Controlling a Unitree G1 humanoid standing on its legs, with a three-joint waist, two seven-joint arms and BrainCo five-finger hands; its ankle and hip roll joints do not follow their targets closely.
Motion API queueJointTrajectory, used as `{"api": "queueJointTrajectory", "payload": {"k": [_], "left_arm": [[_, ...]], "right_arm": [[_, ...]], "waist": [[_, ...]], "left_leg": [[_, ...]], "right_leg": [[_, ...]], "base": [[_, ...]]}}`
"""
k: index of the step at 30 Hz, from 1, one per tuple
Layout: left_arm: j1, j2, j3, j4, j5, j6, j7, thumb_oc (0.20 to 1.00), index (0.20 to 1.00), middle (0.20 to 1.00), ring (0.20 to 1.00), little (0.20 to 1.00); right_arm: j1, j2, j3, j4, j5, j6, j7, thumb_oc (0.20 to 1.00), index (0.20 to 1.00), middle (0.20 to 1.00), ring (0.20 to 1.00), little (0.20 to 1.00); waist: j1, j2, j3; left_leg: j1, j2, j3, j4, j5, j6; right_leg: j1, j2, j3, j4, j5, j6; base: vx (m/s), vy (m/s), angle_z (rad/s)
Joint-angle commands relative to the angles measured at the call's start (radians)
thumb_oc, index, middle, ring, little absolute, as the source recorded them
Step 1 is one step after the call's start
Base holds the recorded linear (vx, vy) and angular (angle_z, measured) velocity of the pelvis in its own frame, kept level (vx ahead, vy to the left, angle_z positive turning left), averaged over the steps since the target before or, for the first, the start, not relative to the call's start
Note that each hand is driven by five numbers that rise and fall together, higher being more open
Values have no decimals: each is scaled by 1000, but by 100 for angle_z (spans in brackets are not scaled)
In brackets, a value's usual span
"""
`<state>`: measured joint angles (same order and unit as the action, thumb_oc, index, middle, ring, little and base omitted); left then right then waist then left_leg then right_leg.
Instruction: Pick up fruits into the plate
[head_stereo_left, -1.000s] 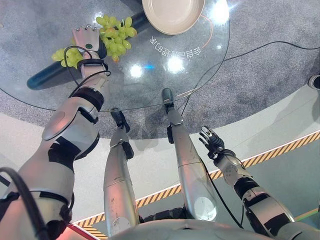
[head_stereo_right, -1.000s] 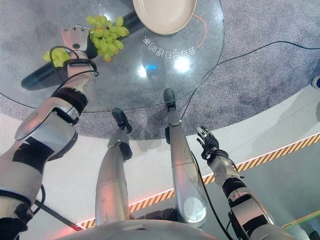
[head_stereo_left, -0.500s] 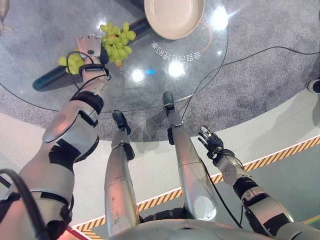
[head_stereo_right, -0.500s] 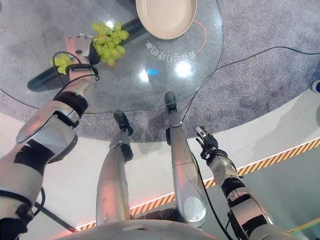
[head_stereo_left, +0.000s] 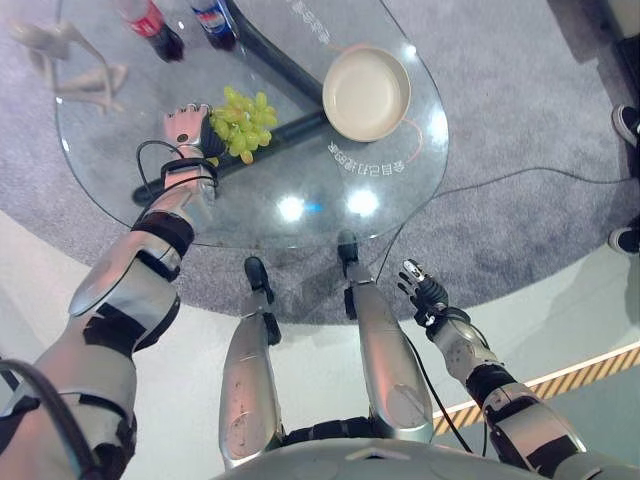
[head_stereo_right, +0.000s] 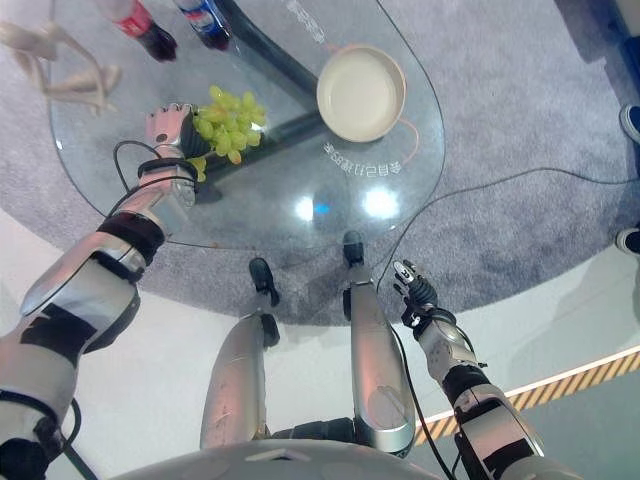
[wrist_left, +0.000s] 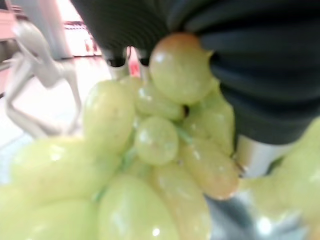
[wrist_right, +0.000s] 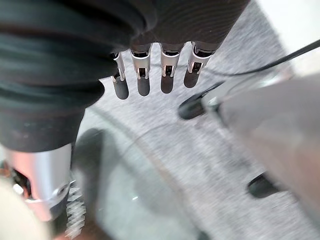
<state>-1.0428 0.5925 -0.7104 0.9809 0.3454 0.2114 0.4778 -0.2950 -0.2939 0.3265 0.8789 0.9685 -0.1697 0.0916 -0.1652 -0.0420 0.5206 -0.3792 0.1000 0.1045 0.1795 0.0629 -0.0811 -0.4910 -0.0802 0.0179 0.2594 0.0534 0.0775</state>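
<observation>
Hiding most of its own fingers, the left hand (head_stereo_left: 186, 128) is knuckles-up against a bunch of green grapes (head_stereo_left: 241, 124) at the round glass table (head_stereo_left: 330, 195), so from the head views I cannot tell how far they close; the left wrist view shows smooth, oval grapes (wrist_left: 150, 150) pressed right against the dark ribbed cover, with no fingertip visible, and the grip stays unclear; the grapes are beside the hand, spilling toward the cream plate (head_stereo_left: 366, 92), which stands apart from them, shallow, round and matte; two bottles (head_stereo_left: 150, 22) at the table's far edge are cut off by the frame, and a pale, thin-limbed stand (head_stereo_left: 70, 62) near them is hard to make out; the right hand (head_stereo_left: 424, 292) hangs low beside the table over grey carpet, its fingers straight and relaxed in its wrist view (wrist_right: 150, 70), holding nothing; compared with half a second ago the whole scene has shifted, so the camera has moved, bringing the bottles and more of the table into sight, while hand and grapes keep the same relation.
</observation>
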Motion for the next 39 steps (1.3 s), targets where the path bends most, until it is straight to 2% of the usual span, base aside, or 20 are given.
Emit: {"api": "queueJointTrajectory", "payload": {"k": [1,7,11,14,16,17,20,21,24,25,27,28,30,34,39], "left_arm": [[1,82,96,-56,-7,-48,31,200,200,200,200,200],[138,167,153,-258,48,-84,-37,200,200,200,200,200],[257,246,195,-427,114,-100,-94,200,200,200,200,200],[386,315,255,-574,203,-182,-179,200,200,200,200,200],[444,344,285,-651,258,-199,-218,200,200,200,200,200],[459,360,290,-672,271,-213,-223,200,200,200,200,200],[519,425,336,-770,331,-303,-261,200,200,200,200,200],[526,430,343,-780,350,-322,-259,200,200,200,200,200],[522,514,345,-862,399,-430,-271,200,200,200,200,200],[524,514,347,-863,400,-431,-271,200,200,200,200,200],[500,573,327,-910,424,-496,-246,200,200,200,200,200],[497,577,325,-914,421,-498,-246,200,200,200,200,200],[458,623,297,-947,439,-541,-215,200,200,200,200,200],[388,656,235,-985,484,-575,-147,200,200,200,200,200],[317,677,175,-1021,514,-613,-105,200,200,200,200,200]], "right_arm": [[85,-15,-52,-101,-9,-62,11,1000,1000,1000,1000,1000],[157,-21,-93,-290,-49,-79,2,1000,1000,1000,1000,1000],[202,-38,-125,-420,-104,-71,53,1000,1000,1000,1000,1000],[240,-68,-173,-546,-151,15,126,1000,1000,1000,1000,1000],[248,-98,-199,-596,-168,60,172,1000,1000,1000,1000,1000],[249,-112,-208,-615,-179,79,194,1000,1000,1000,1000,1000],[245,-193,-244,-703,-206,161,278,1000,1000,1000,1000,1000],[243,-203,-247,-712,-221,165,296,1000,1000,1000,1000,1000],[196,-306,-270,-776,-204,256,382,1000,1000,1000,1000,1000],[196,-307,-271,-775,-203,256,383,1000,1000,1000,1000,1000],[168,-380,-264,-823,-188,307,433,1000,1000,1000,1000,1000],[166,-386,-264,-827,-183,314,435,1000,1000,1000,1000,1000],[139,-440,-253,-859,-136,362,471,1000,1000,1000,1000,1000],[83,-480,-213,-889,-88,431,508,1000,1000,1000,1000,1000],[46,-511,-174,-914,-67,482,549,1000,1000,1000,1000,1000]], "waist": [[9,17,-1],[28,26,-81],[46,27,-139],[68,22,-219],[77,21,-257],[81,22,-275],[99,21,-340],[100,20,-346],[121,18,-403],[120,18,-402],[132,16,-433],[133,16,-434],[141,15,-453],[153,15,-469],[160,17,-477]], "left_leg": [[54,-86,-10,0,-94,53],[163,-76,-8,-77,-82,44],[236,-83,-21,-105,-91,44],[316,-92,-29,-136,-102,45],[351,-96,-32,-149,-104,46],[365,-97,-31,-155,-105,46],[427,-100,-27,-183,-111,48],[434,-101,-26,-186,-112,48],[485,-103,-22,-213,-120,47],[487,-103,-22,-214,-120,47],[514,-104,-21,-229,-125,47],[517,-104,-21,-230,-125,47],[533,-105,-22,-239,-127,48],[547,-106,-21,-246,-128,47],[556,-107,-25,-248,-129,47]], "right_leg": [[32,83,-37,36,-76,-24],[158,58,-58,-34,-74,-15],[252,42,-70,-77,-80,-8],[359,28,-82,-139,-79,3],[404,21,-91,-168,-71,9],[421,18,-96,-178,-68,12],[492,5,-116,-226,-57,23],[499,4,-119,-231,-55,24],[560,-4,-139,-270,-50,33],[562,-3,-139,-272,-49,33],[593,-9,-154,-291,-47,37],[596,-9,-155,-293,-47,38],[614,-12,-165,-303,-45,39],[638,-17,-186,-322,-39,40],[652,-20,-202,-328,-39,40]], "base": [[58,74,9],[95,51,11],[107,18,12],[196,7,11],[162,36,13],[212,60,14],[158,55,11],[110,51,16],[103,41,14],[66,26,11],[47,20,8],[36,15,3],[20,15,7],[-2,10,7],[-7,8,8]]}}
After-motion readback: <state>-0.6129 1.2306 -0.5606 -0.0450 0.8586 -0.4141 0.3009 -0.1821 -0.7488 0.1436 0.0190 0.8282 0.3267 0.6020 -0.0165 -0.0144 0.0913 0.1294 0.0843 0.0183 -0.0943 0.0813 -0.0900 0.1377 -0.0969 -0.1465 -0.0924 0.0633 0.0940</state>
